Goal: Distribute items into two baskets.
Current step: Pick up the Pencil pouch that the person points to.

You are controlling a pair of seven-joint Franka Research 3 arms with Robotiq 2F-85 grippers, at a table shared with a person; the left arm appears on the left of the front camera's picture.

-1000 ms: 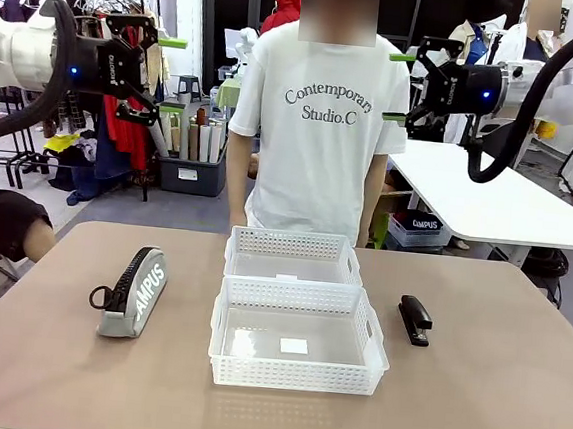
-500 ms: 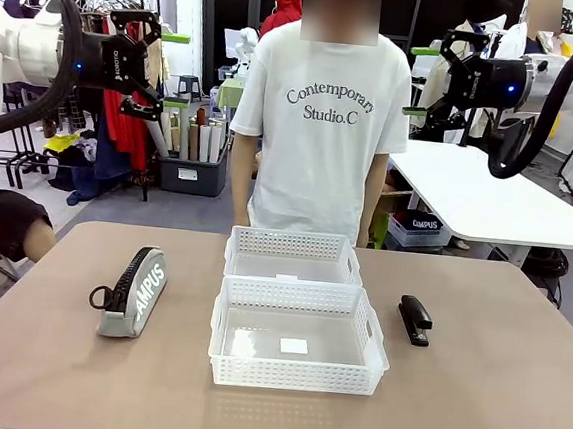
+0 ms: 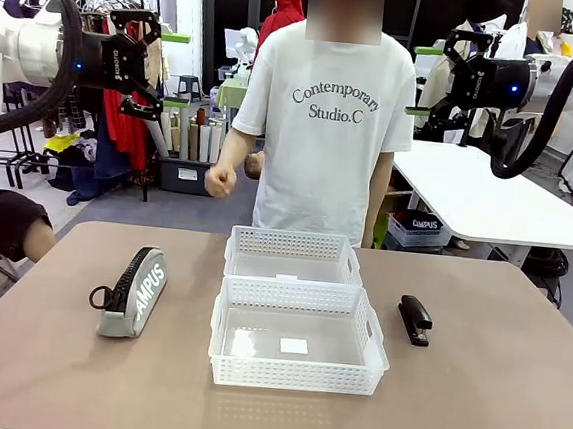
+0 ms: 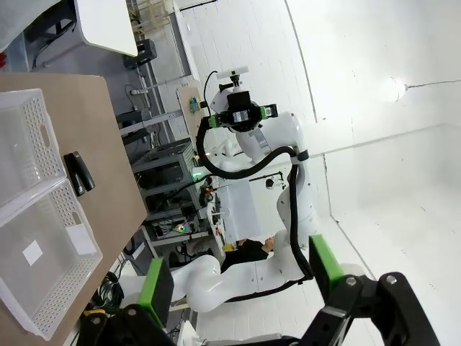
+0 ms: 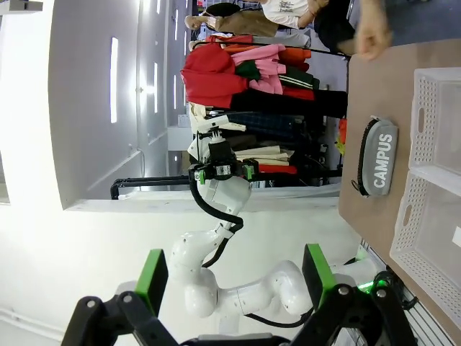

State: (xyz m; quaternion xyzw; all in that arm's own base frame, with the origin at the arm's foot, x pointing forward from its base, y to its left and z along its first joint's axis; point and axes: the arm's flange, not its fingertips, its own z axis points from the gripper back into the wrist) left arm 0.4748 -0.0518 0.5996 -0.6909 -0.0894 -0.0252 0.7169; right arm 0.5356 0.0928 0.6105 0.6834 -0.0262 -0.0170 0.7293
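Note:
The grey "CAMPUS" pouch [image 3: 131, 291] lies on the table's left side; in the right wrist view the pouch [image 5: 379, 158] lies beside the baskets. The black stapler [image 3: 415, 319] rests on the right, and the left wrist view shows the stapler [image 4: 78, 173] too. Two white lattice baskets stand mid-table, the near basket [image 3: 293, 374] touching the far basket [image 3: 294, 243]; nothing lies in either. My left gripper [image 3: 174, 71] hangs open high at the left, far above the pouch. High at the right, my right gripper [image 3: 422, 81] is open too. Nothing sits between either one's green pads [image 4: 156, 282] [image 5: 151, 270].
A person in a white T-shirt [image 3: 319, 127] stands at the far edge behind the baskets, one fist [image 3: 219, 179] raised at waist height. A white table [image 3: 488, 202] stands behind at the right, clothes racks [image 3: 103, 18] at the left.
The person's hand has come up into a fist and the body has shifted slightly right. Both grippers rose a little and the right one drew outward early on, then both held still.

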